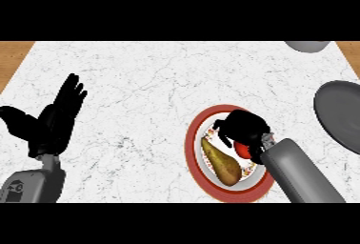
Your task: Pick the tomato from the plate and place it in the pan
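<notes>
A white marble counter top with fine grey veining [155, 86] fills nearly the whole view. Strips of warm brown wood [14, 57] show at the upper left and upper right corners, beyond the marble's edge.

At the right edge lies a dark grey round metal pan [341, 114], cut off by the frame, well apart from the plate. At the top right edge a small part of a pale grey rounded vessel [307, 45] shows; what it is cannot be told.

Right of centre, toward the near edge, sits a round white plate with a broad red rim [193, 143]. On it lies a long brownish-yellow pear-shaped fruit or vegetable [220, 164], along the plate's left half.

The grey right forearm [299, 174] comes in from the lower right, and its black right hand [243, 126] is over the plate, fingers curled down round the small red tomato [243, 149], which shows only as a red patch under the palm, just beside the brown item. The tomato is on the plate, not in the pan.

The black left hand [56, 121] rests open at the left side, fingers straight and spread, pointing up, above its grey left forearm [32, 186].
</notes>
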Controlling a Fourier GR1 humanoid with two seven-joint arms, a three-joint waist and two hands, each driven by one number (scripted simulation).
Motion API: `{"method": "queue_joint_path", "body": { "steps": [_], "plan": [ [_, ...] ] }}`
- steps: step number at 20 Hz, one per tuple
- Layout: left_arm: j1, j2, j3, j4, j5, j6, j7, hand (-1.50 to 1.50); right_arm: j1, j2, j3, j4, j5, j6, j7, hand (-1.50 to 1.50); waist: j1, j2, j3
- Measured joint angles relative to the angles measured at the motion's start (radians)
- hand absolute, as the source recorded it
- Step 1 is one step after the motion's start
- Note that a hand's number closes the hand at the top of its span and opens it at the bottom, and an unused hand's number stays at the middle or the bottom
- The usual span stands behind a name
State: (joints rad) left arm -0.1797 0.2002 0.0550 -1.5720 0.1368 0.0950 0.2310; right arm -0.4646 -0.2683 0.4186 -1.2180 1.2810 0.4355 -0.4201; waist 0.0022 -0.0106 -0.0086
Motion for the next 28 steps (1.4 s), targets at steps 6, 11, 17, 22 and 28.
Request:
{"method": "queue_joint_path", "body": {
  "steps": [6,11,17,22,28],
  "plan": [
    [0.028,-0.003,0.012,-0.027,-0.002,-0.009,0.001,0.00,0.013,0.021,-0.046,-0.008,-0.004,0.002,-0.022,1.50,-0.002,0.001,0.000],
    [0.056,0.002,0.031,-0.032,-0.001,-0.005,-0.005,0.00,0.193,-0.018,-0.153,-0.168,-0.063,0.011,0.065,1.50,-0.038,-0.009,0.003],
    [0.078,0.013,0.053,-0.054,0.010,-0.002,0.011,0.00,0.439,-0.106,-0.307,-0.470,-0.133,-0.055,0.103,1.50,-0.065,-0.009,0.006],
    [0.089,0.010,0.054,-0.056,0.004,0.001,0.004,0.00,0.553,-0.123,-0.420,-0.777,-0.185,-0.108,0.131,1.50,-0.067,-0.007,0.007],
    [0.058,0.003,0.042,-0.053,-0.003,0.000,0.014,0.00,0.631,-0.132,-0.614,-1.088,-0.342,-0.005,0.187,1.50,-0.041,0.001,0.007]
  ]
}}
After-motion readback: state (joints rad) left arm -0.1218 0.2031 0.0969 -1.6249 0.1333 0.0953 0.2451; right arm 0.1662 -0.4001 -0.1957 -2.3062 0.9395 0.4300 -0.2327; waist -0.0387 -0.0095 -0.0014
